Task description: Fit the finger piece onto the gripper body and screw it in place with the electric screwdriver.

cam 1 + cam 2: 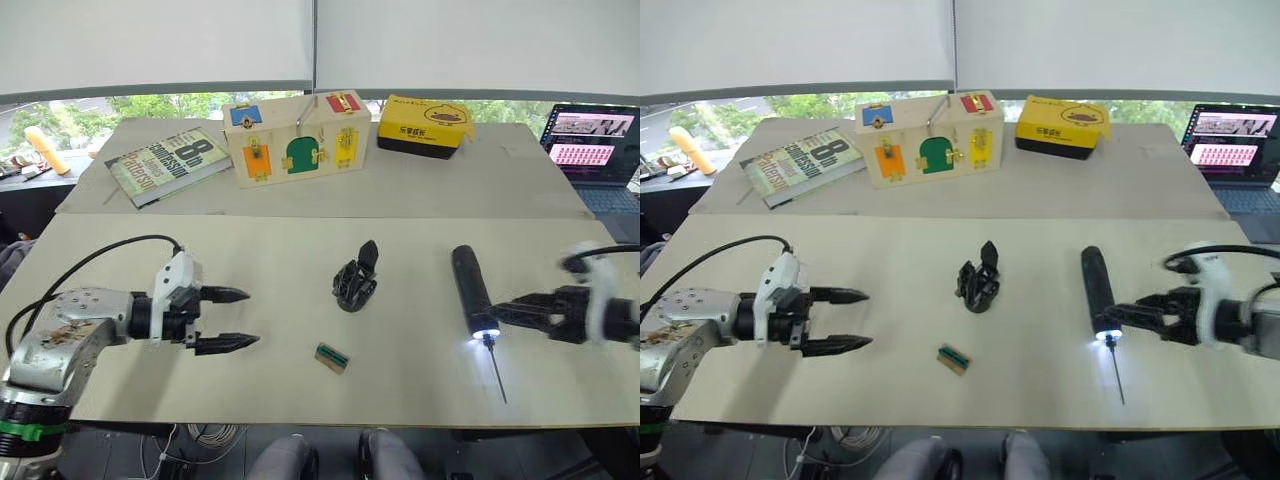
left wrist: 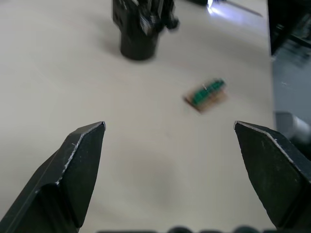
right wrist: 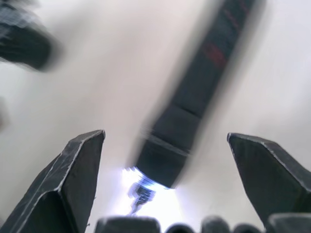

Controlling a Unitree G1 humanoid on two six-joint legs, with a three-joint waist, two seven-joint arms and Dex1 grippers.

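Two hands, both spread, empty: right hand (image 1: pixel 1118 318) flanking lit screwdriver (image 1: pixel 1098 283) (grasp pending); left hand (image 1: pixel 852 319) above desk (image 1: pixel 1040 390).

A wooden latch box (image 1: pixel 296 138) stands between a book (image 1: pixel 167 164) and a yellow case (image 1: pixel 425 126); a small green block (image 1: pixel 332 357) lies nearer, laptop (image 1: pixel 595 150) at right.
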